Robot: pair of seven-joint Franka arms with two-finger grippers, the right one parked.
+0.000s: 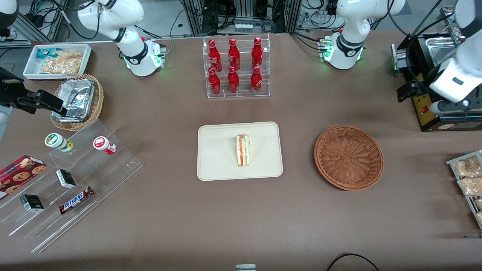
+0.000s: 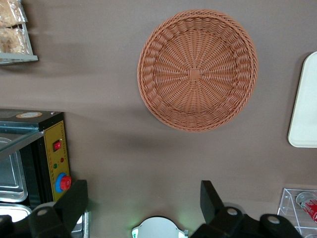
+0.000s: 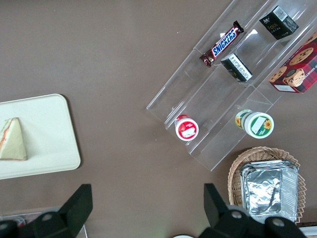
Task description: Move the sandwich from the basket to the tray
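Observation:
The sandwich (image 1: 243, 150), a pale wedge with red, orange and green layers, lies on its side near the middle of the cream tray (image 1: 214, 165). It also shows in the right wrist view as the sandwich (image 3: 12, 140) on the tray (image 3: 49, 129). The reddish-brown wicker basket (image 1: 349, 157) sits beside the tray toward the working arm's end, with nothing in it (image 2: 198, 69). My gripper (image 1: 403, 94) hangs high over the table next to a black appliance, farther from the front camera than the basket. It is open (image 2: 143, 201), with only bare table between the fingers.
A black appliance (image 1: 433, 109) with a red button stands at the working arm's end. Snack packets (image 1: 469, 177) lie nearer the camera there. A clear rack of red bottles (image 1: 236, 67) stands farther back than the tray. A stepped acrylic shelf (image 1: 75, 177) and a tan foil basket (image 1: 77, 101) lie toward the parked arm's end.

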